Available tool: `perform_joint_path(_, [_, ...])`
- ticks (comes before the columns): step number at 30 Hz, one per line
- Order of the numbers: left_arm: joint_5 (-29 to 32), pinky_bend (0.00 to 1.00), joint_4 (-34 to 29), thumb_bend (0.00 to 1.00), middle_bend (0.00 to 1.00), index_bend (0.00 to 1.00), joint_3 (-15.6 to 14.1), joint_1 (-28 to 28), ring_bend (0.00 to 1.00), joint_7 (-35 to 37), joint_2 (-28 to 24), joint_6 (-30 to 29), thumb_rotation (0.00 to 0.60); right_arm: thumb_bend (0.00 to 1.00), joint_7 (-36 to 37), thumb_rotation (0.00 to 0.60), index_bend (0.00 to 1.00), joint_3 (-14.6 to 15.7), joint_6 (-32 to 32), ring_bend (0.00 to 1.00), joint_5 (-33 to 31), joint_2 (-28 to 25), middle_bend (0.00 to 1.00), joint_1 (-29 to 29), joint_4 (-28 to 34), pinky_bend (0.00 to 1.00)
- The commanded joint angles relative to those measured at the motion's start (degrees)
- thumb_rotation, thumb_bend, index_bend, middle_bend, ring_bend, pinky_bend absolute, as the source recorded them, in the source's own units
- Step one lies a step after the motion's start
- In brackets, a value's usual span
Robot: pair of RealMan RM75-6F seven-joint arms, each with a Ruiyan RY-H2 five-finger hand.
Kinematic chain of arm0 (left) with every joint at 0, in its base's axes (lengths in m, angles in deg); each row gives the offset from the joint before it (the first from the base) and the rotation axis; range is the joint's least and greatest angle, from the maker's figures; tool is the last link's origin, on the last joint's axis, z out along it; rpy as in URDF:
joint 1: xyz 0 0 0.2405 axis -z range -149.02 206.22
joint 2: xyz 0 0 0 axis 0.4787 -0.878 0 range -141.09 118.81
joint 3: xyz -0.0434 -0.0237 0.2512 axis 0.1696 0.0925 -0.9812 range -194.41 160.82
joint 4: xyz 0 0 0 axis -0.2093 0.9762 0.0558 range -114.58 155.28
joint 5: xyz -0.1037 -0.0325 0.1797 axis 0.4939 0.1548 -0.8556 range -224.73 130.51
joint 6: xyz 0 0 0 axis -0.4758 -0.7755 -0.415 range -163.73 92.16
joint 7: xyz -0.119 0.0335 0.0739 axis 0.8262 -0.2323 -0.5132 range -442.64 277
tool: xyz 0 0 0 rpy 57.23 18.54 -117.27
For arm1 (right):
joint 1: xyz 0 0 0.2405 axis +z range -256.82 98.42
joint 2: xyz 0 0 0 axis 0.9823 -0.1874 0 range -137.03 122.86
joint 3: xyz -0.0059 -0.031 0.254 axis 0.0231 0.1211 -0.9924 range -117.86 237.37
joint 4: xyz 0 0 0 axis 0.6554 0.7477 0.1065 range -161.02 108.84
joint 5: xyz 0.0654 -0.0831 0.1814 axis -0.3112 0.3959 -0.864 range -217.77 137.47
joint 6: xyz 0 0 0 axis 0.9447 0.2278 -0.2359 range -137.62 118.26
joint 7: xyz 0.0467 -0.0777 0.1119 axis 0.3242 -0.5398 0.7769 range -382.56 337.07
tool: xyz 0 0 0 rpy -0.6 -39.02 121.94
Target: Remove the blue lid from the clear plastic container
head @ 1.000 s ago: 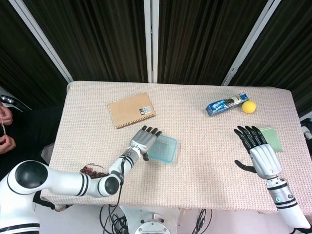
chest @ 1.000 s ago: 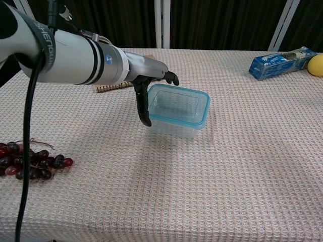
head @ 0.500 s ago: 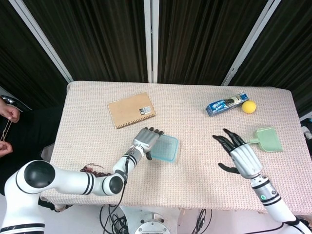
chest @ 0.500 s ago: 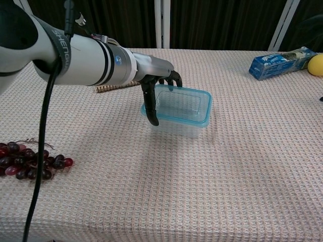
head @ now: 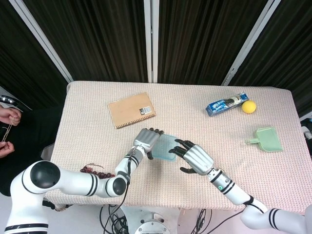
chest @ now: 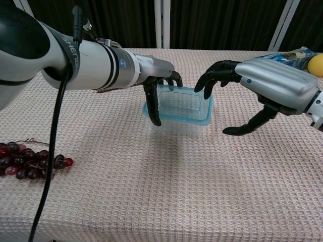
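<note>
Container (chest: 177,110) between left hand (chest: 157,83), right hand (chest: 262,85).

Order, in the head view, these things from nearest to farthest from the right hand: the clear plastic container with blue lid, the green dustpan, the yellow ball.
From the right hand:
1. The clear plastic container with blue lid, right at its fingertips, on its left.
2. The green dustpan, off toward the table's right edge.
3. The yellow ball, at the far right, next to the blue packet.
</note>
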Motion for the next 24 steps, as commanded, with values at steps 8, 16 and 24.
perform_joint_path(8, [-0.77, 0.28, -0.49, 0.0, 0.27, 0.24, -0.02, -0.32, 0.15, 0.21, -0.06, -0.38, 0.6, 0.07, -1.94, 0.6, 0.33, -0.05, -1.14, 0.15, -0.55, 5.86, 0.36, 2.31, -7.09, 0.3])
perform_joint_path(16, [-1.31, 0.28, -0.57, 0.0, 0.27, 0.24, 0.01, -0.53, 0.15, 0.29, -0.01, -0.63, 0.6, 0.08, -1.22, 0.6, 0.35, 0.44, -1.95, 0.15, -1.03, 7.32, 0.36, 3.37, -9.35, 0.3])
perform_joint_path(24, [-1.5, 0.28, -0.38, 0.0, 0.27, 0.24, -0.03, -0.73, 0.15, 0.49, -0.03, -0.17, 0.6, 0.08, -1.64, 0.6, 0.36, 0.8, -1.47, 0.15, -1.9, 8.29, 0.36, 4.39, -10.71, 0.3])
